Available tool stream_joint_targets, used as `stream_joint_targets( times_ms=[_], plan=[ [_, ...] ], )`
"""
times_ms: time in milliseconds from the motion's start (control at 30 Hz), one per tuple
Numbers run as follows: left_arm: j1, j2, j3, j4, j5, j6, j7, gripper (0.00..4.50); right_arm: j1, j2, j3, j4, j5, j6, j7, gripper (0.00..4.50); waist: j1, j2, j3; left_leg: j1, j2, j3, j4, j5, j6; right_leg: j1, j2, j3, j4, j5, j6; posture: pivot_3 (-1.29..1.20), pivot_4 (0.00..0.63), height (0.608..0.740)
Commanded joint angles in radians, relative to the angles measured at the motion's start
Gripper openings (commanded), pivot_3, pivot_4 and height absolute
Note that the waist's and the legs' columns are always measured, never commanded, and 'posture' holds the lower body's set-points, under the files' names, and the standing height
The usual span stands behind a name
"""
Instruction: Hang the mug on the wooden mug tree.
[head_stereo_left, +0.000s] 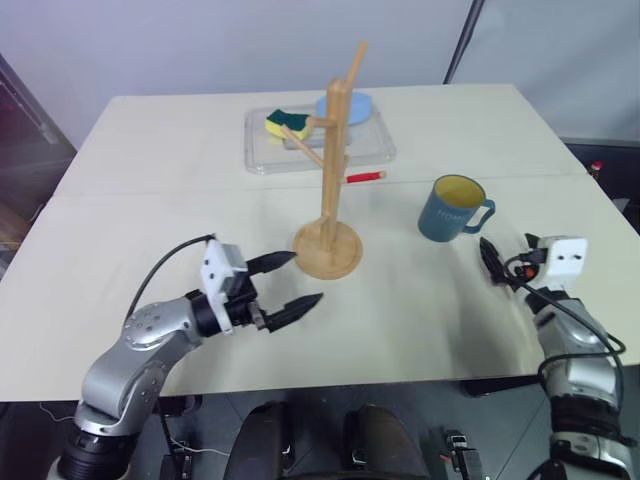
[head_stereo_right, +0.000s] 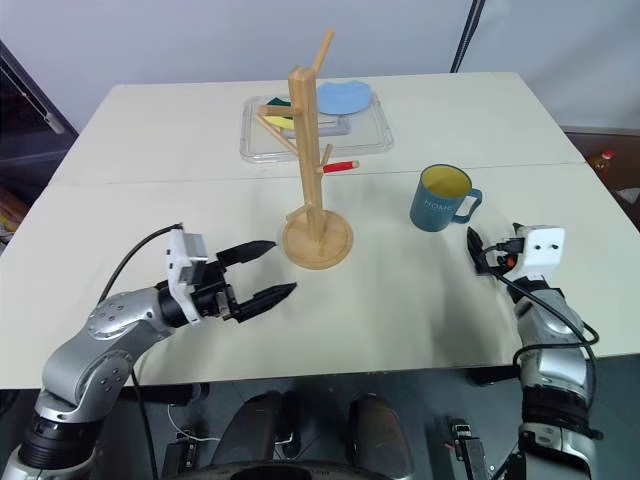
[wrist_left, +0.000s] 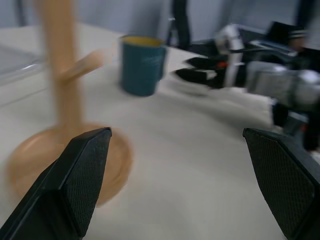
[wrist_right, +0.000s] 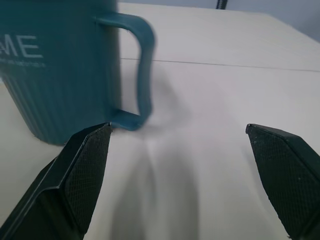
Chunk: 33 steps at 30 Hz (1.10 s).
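Observation:
The dark teal mug (head_stereo_left: 452, 208) with a yellow inside stands upright on the table's right half, its handle turned to the right. My right gripper (head_stereo_left: 490, 262) is open just in front of it, a short gap from the handle (wrist_right: 142, 75), with nothing between its fingers. The wooden mug tree (head_stereo_left: 336, 150) stands mid-table on its round base (head_stereo_left: 328, 250), its pegs bare. My left gripper (head_stereo_left: 307, 276) is open and empty, level, just left of and in front of that base. In the left wrist view the mug (wrist_left: 142, 65) and the right gripper (wrist_left: 205, 70) appear beyond the tree.
A clear tray (head_stereo_left: 370, 150) at the back holds a yellow-green sponge (head_stereo_left: 287, 123) and a light blue plate (head_stereo_left: 358, 105). One of the mug tree's pegs is red. The table's front edge runs close under both arms.

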Motion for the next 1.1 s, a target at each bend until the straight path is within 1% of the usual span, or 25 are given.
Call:
stream_joint_targets(
  times_ms=[33, 600, 833, 867, 933, 967, 1000, 1067, 1100],
  plan=[
    [-0.021, -0.002, -0.026, -0.032, 0.012, -0.001, 0.001, 4.5, -0.038, -0.002, 0.003, 0.019, -0.015, -0.036, -0.008, 4.44, 0.0, 0.0, 0.0, 0.0, 0.0, 0.0, 0.0, 0.0, 0.0, 0.0, 0.0, 0.0, 0.0, 0.0, 0.0, 0.0, 0.15, 0.74],
    [-0.022, 0.002, -0.039, -0.029, 0.033, -0.022, -0.005, 4.5, -0.197, -0.005, 0.035, 0.246, -0.08, -0.127, -0.052, 4.44, -0.002, 0.0, 0.0, 0.0, 0.0, 0.0, 0.0, 0.0, 0.0, 0.0, 0.001, 0.0, 0.0, 0.0, 0.0, 0.0, 0.15, 0.74],
    [-0.02, 0.001, -0.035, -0.036, 0.035, -0.019, 0.0, 4.5, -0.249, 0.001, 0.05, 0.311, -0.085, -0.154, -0.035, 4.44, -0.001, 0.0, 0.0, 0.0, 0.0, 0.0, 0.001, 0.0, 0.0, 0.0, 0.001, 0.0, 0.0, 0.0, 0.0, 0.0, 0.15, 0.74],
    [-0.018, 0.003, -0.034, -0.038, 0.036, -0.02, -0.001, 4.5, -0.254, 0.001, 0.051, 0.317, -0.084, -0.157, -0.031, 3.95, -0.001, 0.0, 0.0, 0.0, 0.0, 0.0, 0.0, 0.0, 0.0, 0.0, 0.001, 0.0, 0.0, 0.0, 0.0, 0.0, 0.15, 0.74],
    [-0.01, 0.011, -0.033, -0.043, 0.042, -0.023, -0.005, 4.5, -0.262, 0.004, 0.054, 0.326, -0.076, -0.157, -0.016, 3.15, -0.001, 0.0, 0.0, 0.0, 0.0, 0.0, 0.0, 0.0, 0.0, 0.0, 0.001, 0.0, 0.0, 0.0, 0.0, 0.0, 0.15, 0.74],
    [-0.007, 0.013, -0.031, -0.045, 0.042, -0.024, -0.006, 4.5, -0.264, 0.005, 0.056, 0.328, -0.074, -0.157, -0.01, 2.56, -0.002, 0.0, 0.0, 0.0, 0.0, 0.0, 0.0, 0.0, 0.0, 0.0, 0.001, 0.0, 0.0, 0.0, 0.0, 0.0, 0.15, 0.74],
    [-0.005, 0.014, -0.03, -0.046, 0.042, -0.025, -0.006, 4.5, -0.265, 0.006, 0.057, 0.329, -0.073, -0.158, -0.006, 2.12, -0.002, 0.0, 0.0, 0.0, 0.0, 0.0, 0.0, 0.0, 0.0, 0.0, 0.001, 0.0, 0.0, 0.0, 0.0, 0.0, 0.15, 0.74],
    [-0.005, 0.013, -0.019, -0.045, 0.036, -0.027, -0.001, 4.5, -0.262, 0.011, 0.059, 0.325, -0.072, -0.157, 0.003, 1.02, -0.001, 0.0, 0.0, 0.0, 0.0, 0.0, 0.0, 0.0, 0.0, 0.0, 0.001, 0.0, 0.0, 0.0, 0.0, 0.0, 0.15, 0.74],
    [-0.005, 0.011, -0.012, -0.041, 0.035, -0.03, 0.0, 4.5, -0.258, 0.014, 0.059, 0.32, -0.07, -0.157, 0.008, 0.41, -0.001, 0.0, 0.0, 0.0, 0.0, 0.0, 0.0, 0.0, 0.0, 0.0, 0.001, 0.0, 0.0, 0.0, 0.0, 0.0, 0.15, 0.74]
  ],
)
